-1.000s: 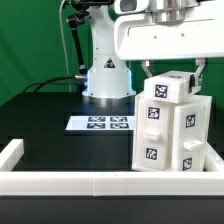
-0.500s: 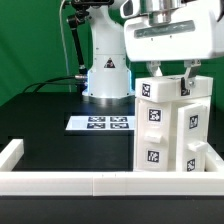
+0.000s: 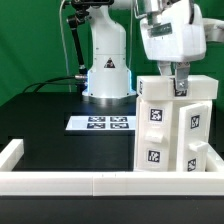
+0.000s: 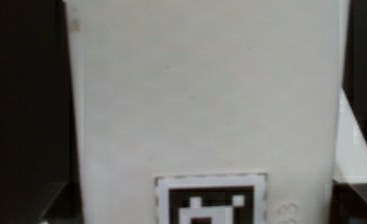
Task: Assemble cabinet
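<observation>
The white cabinet body [image 3: 165,135] stands upright on the exterior view's right, with black-and-white tags on its front faces. A white tagged block [image 3: 203,88] sits across its top. My gripper [image 3: 172,80] comes down from above, with one dark finger on each side of that block and closed against it. In the wrist view a tall white face of the block [image 4: 198,90] fills the frame, with one tag [image 4: 210,200] on it. My fingers show at the left and right edges there.
The marker board [image 3: 100,123] lies flat on the black table in front of the arm's white base [image 3: 107,75]. A low white border rail [image 3: 70,183] runs along the near edge and turns back on the exterior view's left [image 3: 10,152]. A green curtain is behind.
My hand has turned about its vertical axis above the cabinet. The top block between my fingers has turned with it and now lies across the cabinet's top.
</observation>
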